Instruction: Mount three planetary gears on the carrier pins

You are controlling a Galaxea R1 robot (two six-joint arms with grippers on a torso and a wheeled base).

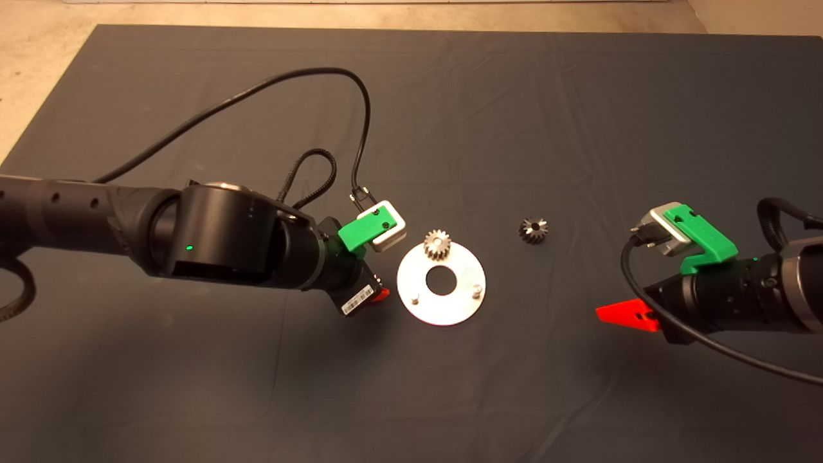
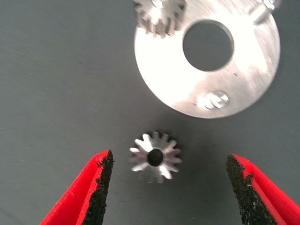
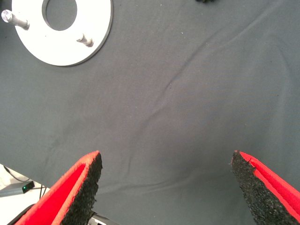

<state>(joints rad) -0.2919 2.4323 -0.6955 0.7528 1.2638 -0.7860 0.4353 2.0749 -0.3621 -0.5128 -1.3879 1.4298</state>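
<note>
The round silver plate (image 1: 441, 302) lies mid-mat with three carrier pins. One planetary gear (image 1: 438, 244) sits on the far pin; the two near pins (image 1: 415, 298) (image 1: 476, 290) are bare. A second gear (image 1: 533, 229) lies loose on the mat to the plate's right. The third gear (image 2: 155, 157) lies flat on the mat beside the plate (image 2: 243, 70), below the open fingers (image 2: 101, 178) of my left gripper (image 2: 169, 155), untouched; the head view hides it under my left wrist. My left gripper (image 1: 378, 296) is at the plate's left edge. My right gripper (image 1: 611, 315) (image 3: 165, 153) hovers open and empty, right of the plate (image 3: 93, 33).
Black cables (image 1: 360, 128) loop above my left wrist. The dark mat (image 1: 578, 128) has light creases. Pale floor (image 1: 38, 77) shows past the mat's far left edge.
</note>
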